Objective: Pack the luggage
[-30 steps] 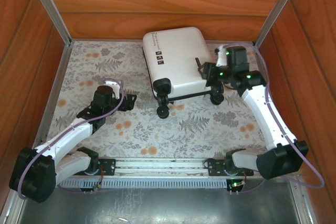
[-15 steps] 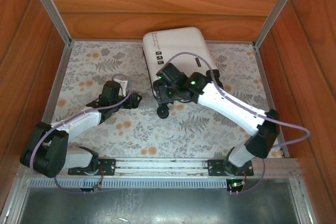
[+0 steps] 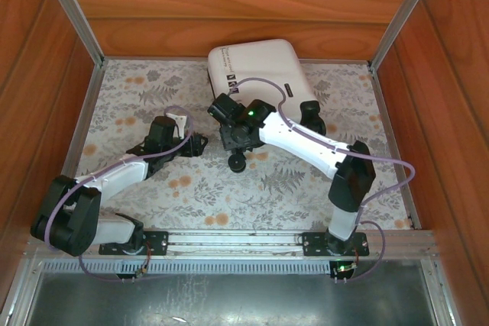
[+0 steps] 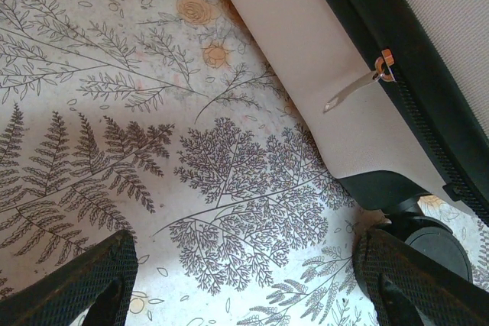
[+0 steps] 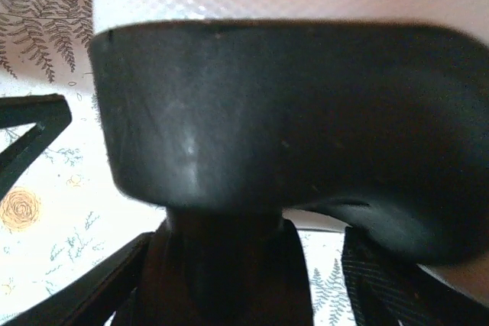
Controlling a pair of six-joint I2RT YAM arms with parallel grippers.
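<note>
The right pincer (image 3: 231, 133) has swung from over the luggage's right side, where it sat by the near-right wheel of the luggage (image 3: 263, 74), across to the near-left wheel mount, and its fingers now stand either side of it. Its arm's elbow has folded in from the near right corner toward the middle. The left pincer (image 3: 197, 143) has crept rightward toward the luggage, its elbow pulling away from the near left corner.

Matt white plastic luggage (image 3: 260, 74), matt floral table cover (image 3: 153, 89), perhaps cloth, varnished wood walls (image 3: 229, 5)
</note>
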